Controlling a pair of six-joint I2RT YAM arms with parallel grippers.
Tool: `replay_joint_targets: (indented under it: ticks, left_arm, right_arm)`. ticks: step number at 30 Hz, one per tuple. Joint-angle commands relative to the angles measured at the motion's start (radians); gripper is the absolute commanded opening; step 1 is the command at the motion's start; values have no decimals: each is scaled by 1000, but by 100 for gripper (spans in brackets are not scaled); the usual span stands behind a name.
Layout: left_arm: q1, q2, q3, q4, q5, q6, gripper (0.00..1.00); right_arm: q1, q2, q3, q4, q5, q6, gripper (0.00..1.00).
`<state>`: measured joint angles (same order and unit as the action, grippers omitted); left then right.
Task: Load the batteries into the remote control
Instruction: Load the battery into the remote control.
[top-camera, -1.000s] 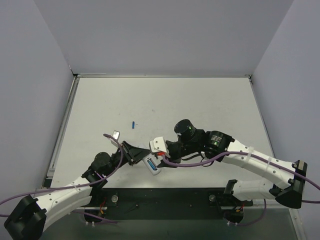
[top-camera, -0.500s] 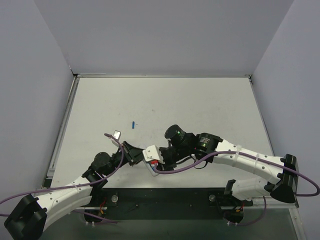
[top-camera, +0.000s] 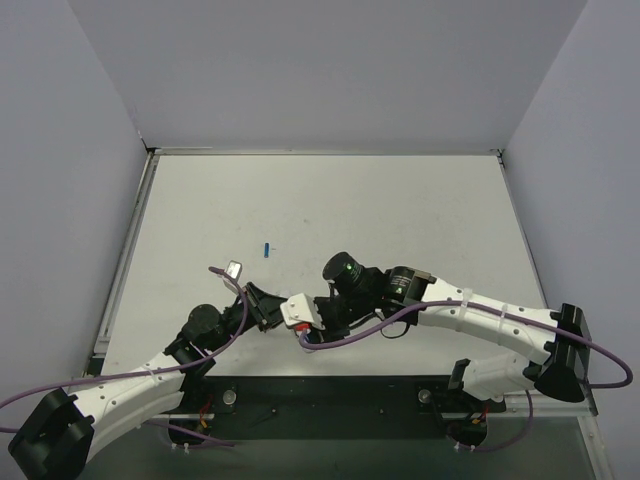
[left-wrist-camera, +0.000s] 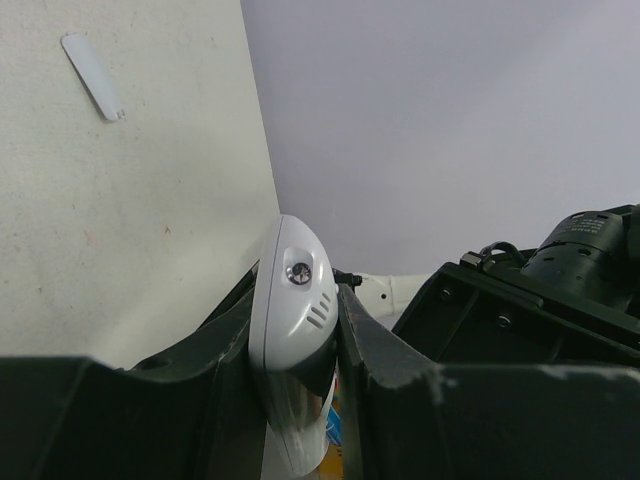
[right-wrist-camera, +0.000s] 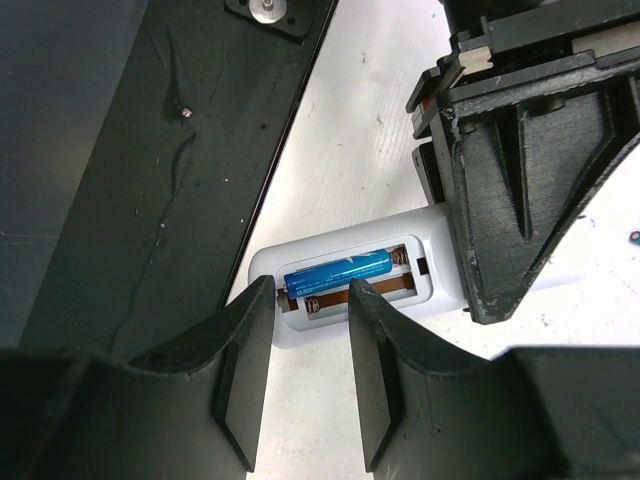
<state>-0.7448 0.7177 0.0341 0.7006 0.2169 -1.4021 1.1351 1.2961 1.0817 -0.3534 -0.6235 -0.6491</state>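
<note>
**A:** Left gripper (left-wrist-camera: 297, 335) is clamping the remote control (left-wrist-camera: 292, 290).

**B:** Right gripper (right-wrist-camera: 308, 305) is hovering, narrowly parted, over its compartment (right-wrist-camera: 345, 285), one battery (right-wrist-camera: 337, 272) sitting inside. Touching? Hard to tell. Other battery (top-camera: 267, 249) is lying well apart.

The white oblong plastic remote control (right-wrist-camera: 440, 255) shows a bright blue cylindrical battery (right-wrist-camera: 338, 272) inside. A second tiny blue cylindrical cell (top-camera: 267, 249) dots the off-white matte worktop (top-camera: 420, 200) toward its left edge.

Battery (right-wrist-camera: 337, 272) in remote control (right-wrist-camera: 340, 243); second battery (top-camera: 267, 248) on table (top-camera: 400, 200) beyond.

Blue battery (right-wrist-camera: 337, 273) inside remote control (right-wrist-camera: 437, 285)
</note>
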Motion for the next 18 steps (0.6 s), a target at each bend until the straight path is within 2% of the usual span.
replay_joint_targets:
  ticks: [1,18]
  left_arm:
    - [-5,-3,27,82,13,11,0]
    - [-5,-15,29,86,15,2,0]
  right_arm:
    - [14,14,-3,7,-13,-17,31]
    - [14,51,-8,13,5,-11,25]
